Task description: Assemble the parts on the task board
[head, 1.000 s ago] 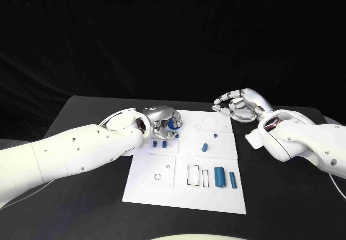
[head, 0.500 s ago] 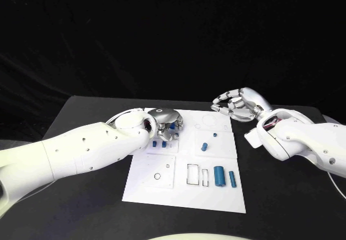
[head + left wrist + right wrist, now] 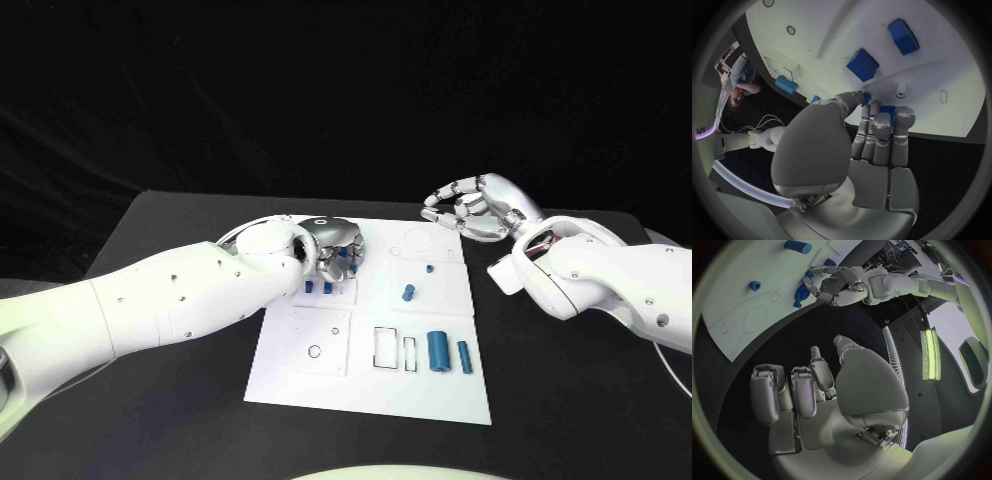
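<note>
The white task board [image 3: 310, 385] lies mid-table. My left hand [image 3: 335, 250] hovers over its far left corner, fingers part open round blue parts still resting on the board. Just below it on the board sit two small blue blocks [image 3: 309, 288] [image 3: 862, 64]. A short blue cylinder [image 3: 410, 293] and a tiny blue peg [image 3: 430, 270] lie right of them. A thick blue cylinder [image 3: 437, 353] and a thinner one [image 3: 464, 357] lie near the front right. My right hand [image 3: 476, 210] hangs above the board's far right corner, fingers curled in, holding nothing.
Outlined slots [image 3: 387, 350] and a small ring mark [image 3: 316, 353] are on the board's front half. A small white post [image 3: 900, 90] stands on the board close to my left fingertips. Black table [image 3: 173, 380] surrounds the board on all sides.
My left hand has turned a little over the board's far left corner, its back now more towards the camera, not yet holding a blue part. The right hand has barely moved.
</note>
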You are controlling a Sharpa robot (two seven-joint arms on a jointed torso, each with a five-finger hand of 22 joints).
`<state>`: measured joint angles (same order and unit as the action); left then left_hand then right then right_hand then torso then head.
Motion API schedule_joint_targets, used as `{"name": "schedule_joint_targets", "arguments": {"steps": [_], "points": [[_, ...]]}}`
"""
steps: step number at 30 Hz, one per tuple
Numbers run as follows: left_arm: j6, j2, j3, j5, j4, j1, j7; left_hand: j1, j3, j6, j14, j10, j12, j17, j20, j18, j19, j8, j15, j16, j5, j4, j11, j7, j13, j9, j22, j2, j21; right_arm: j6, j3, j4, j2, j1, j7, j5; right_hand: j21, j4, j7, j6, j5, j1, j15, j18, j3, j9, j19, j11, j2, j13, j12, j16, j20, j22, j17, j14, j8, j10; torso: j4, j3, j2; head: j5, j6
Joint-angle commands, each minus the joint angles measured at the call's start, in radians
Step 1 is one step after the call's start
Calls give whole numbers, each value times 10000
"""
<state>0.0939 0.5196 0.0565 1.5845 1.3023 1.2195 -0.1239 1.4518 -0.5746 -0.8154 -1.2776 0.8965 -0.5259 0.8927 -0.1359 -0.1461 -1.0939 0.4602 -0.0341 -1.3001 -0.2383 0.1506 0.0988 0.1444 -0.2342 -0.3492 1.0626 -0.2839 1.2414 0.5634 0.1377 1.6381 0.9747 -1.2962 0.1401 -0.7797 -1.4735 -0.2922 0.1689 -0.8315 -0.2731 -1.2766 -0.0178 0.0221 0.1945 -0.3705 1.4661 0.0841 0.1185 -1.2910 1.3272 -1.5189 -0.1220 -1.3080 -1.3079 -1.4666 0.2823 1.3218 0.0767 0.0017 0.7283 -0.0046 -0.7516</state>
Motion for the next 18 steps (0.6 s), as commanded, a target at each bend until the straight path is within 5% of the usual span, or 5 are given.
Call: {"name": "schedule_joint_targets", "arguments": {"steps": [1,18], "points": [[-341,-35,6,106,30,-11,-195,55,-135,-157,-96,180,-5,27,29,172,-144,-94,37,-90,56,-24,-8,-8,48,38,111,134,98,-47,-1,0,-14,6,92,-105,25,26,-26,1,-53,98,77,69,-50,11,354,-5,-21,-5,-23,76,54,-1893,-1006,-651,49,-75,2,2,-4,-3,-9],[-240,-94,8,-77,20,-12,-3,144,-426,-947,-676,1113,202,626,216,289,-611,-234,254,-574,91,-221,-249,-75,295,129,670,367,525,-57,-1,-6,-30,6,101,-105,22,23,-28,-4,-58,100,78,67,-48,11,358,-6,-30,-27,-4,75,55,-1897,-1012,-652,54,-52,6,1,-9,-7,-36]]}}
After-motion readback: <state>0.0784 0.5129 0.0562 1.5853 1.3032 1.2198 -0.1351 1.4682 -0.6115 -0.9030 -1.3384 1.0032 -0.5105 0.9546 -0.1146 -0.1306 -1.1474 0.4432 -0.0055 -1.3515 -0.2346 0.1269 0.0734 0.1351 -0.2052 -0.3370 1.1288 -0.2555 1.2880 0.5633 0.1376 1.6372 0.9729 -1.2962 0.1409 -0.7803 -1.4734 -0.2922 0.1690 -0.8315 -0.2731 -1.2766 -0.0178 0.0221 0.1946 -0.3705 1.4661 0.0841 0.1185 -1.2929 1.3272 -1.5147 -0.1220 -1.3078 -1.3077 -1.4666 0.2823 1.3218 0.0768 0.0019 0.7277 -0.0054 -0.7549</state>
